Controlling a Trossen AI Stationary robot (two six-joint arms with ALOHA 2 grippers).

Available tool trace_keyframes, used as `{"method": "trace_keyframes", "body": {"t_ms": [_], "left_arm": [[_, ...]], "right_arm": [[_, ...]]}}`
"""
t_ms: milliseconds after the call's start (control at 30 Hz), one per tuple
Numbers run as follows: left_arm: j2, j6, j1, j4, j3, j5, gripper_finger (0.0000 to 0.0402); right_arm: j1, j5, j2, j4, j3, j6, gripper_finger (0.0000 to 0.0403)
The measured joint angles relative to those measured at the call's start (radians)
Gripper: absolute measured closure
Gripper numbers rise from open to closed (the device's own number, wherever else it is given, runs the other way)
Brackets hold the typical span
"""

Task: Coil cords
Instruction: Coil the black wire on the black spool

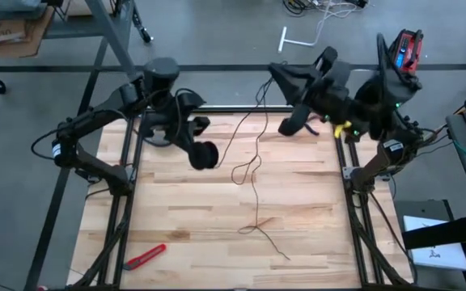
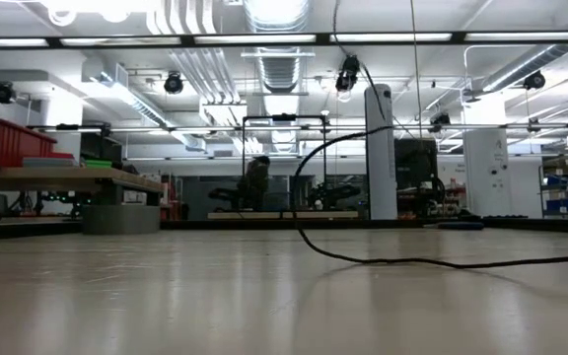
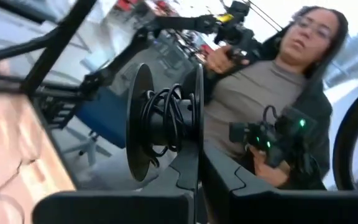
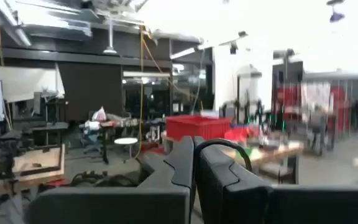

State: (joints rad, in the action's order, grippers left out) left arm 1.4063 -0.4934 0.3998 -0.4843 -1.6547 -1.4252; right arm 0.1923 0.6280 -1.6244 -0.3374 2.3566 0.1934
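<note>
The black reel [image 1: 206, 155] hangs above the table's left half, held in my left gripper [image 1: 203, 153]; several turns of the thin black cord [image 3: 166, 121] sit on its hub. From the reel the cord [image 1: 255, 166] climbs to my right gripper [image 1: 272, 69], which is shut on it high over the table's far edge. From there it drops to the wooden table [image 1: 176, 210] and lies in loose loops, its free end [image 1: 287, 259] near the front. The low view shows the cord [image 2: 363, 258] lying on the table and arching upward, with no gripper in sight. My left gripper pinches one flange of the reel [image 3: 196, 143] at its rim between the two fingers. The reel stands on edge, its axle across the fingers, lifted clear of the table. My right gripper pinches the cord between its shut fingers, which lie about level. A short bight of cord [image 4: 229, 147] arches out past the fingertips. The cord hangs slack below on both sides.
A red-handled tool [image 1: 146, 256] lies near the table's front left corner. Dark frame rails [image 1: 128, 186] run along the table's left and right sides. A person [image 3: 272, 93] holding control handles stands in front of the table.
</note>
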Motion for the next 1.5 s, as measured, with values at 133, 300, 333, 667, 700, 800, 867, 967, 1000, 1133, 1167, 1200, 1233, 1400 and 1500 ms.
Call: {"method": "trace_keyframes", "body": {"t_ms": [133,300,333,667,700,800,867,967,1000,1133,1167,1200,1233,1400,1500], "left_arm": [[-0.001,-0.104,-0.059,0.206,-0.007,0.025,0.0401],[-0.001,-0.296,-0.105,0.536,-0.013,0.090,0.0401],[-0.001,-0.341,-0.105,0.616,-0.014,0.114,0.0401],[-0.035,-0.825,-0.083,1.182,-0.015,0.469,0.0401],[-0.042,-0.824,-0.083,1.178,-0.015,0.479,0.0401],[-0.063,-0.804,-0.084,1.176,-0.014,0.511,0.0401],[-0.085,-0.758,-0.085,1.176,-0.014,0.546,0.0401],[-0.127,-0.629,-0.083,1.180,-0.019,0.555,0.0401],[-0.144,-0.591,-0.083,1.180,-0.019,0.555,0.0401],[-0.194,-0.495,-0.082,1.175,-0.020,0.554,0.0401],[-0.201,-0.487,-0.082,1.173,-0.020,0.555,0.0401],[-0.207,-0.484,-0.082,1.172,-0.020,0.555,0.0401],[-0.212,-0.483,-0.082,1.171,-0.020,0.555,0.0401],[-0.233,-0.423,-0.081,1.164,-0.019,0.572,0.0401],[-0.240,-0.378,-0.081,1.139,-0.019,0.580,0.0401]], "right_arm": [[-0.037,-0.064,0.009,-0.181,0.000,-0.189,0.0371],[-0.084,-0.170,0.005,-0.442,0.000,-0.404,0.0304],[-0.089,-0.175,0.001,-0.490,0.000,-0.422,0.0290],[-0.088,-0.183,-0.032,-0.590,-0.001,-0.305,0.0217],[-0.088,-0.183,-0.033,-0.583,-0.001,-0.303,0.0216],[-0.090,-0.183,-0.036,-0.585,-0.001,-0.304,0.0216],[-0.090,-0.205,-0.034,-0.586,-0.001,-0.320,0.0215],[-0.090,-0.299,-0.020,-0.580,-0.001,-0.356,0.0215],[-0.090,-0.322,-0.014,-0.568,-0.001,-0.360,0.0216],[-0.088,-0.348,-0.003,-0.563,0.000,-0.350,0.0218],[-0.088,-0.348,-0.001,-0.573,0.000,-0.346,0.0217],[-0.088,-0.348,-0.001,-0.584,0.000,-0.339,0.0217],[-0.088,-0.348,-0.001,-0.594,0.000,-0.337,0.0217],[-0.088,-0.337,-0.012,-0.631,0.000,-0.350,0.0217],[-0.088,-0.339,-0.045,-0.579,-0.003,-0.326,0.0217]]}}
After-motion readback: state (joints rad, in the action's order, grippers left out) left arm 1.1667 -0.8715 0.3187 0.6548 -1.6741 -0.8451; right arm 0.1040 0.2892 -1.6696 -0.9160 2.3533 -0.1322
